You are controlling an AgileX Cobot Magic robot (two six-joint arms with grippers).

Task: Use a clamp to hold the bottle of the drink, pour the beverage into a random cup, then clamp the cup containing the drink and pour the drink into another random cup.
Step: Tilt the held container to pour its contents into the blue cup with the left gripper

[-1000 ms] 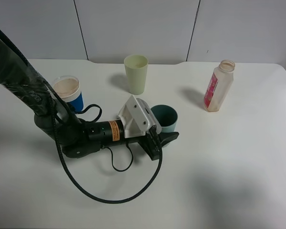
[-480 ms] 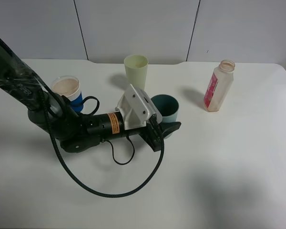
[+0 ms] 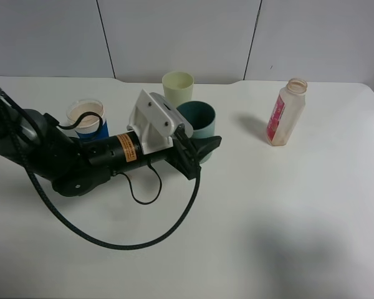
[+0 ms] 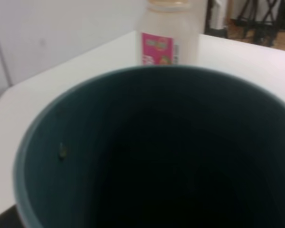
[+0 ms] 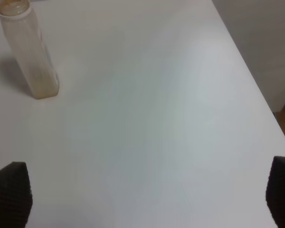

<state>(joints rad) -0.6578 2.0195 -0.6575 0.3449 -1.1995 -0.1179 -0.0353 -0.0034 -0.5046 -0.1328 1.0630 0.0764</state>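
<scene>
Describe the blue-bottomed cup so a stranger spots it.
On the white table, find the black robot arm at left. Behind it stands a short cup, blue base, white band, brownish inside; its neighbours are a teal cup and a pale yellow-green cup.

Lit brightly and evenly from above, with soft grey shadows left of the bottle [image 3: 285, 115] and the pale green cup [image 3: 177, 93] on the white desk [image 3: 311, 205]. Sharp in the high view; blurred up close on the teal cup [image 4: 61, 156], dark inside; faintly hazy from the right wrist.
</scene>
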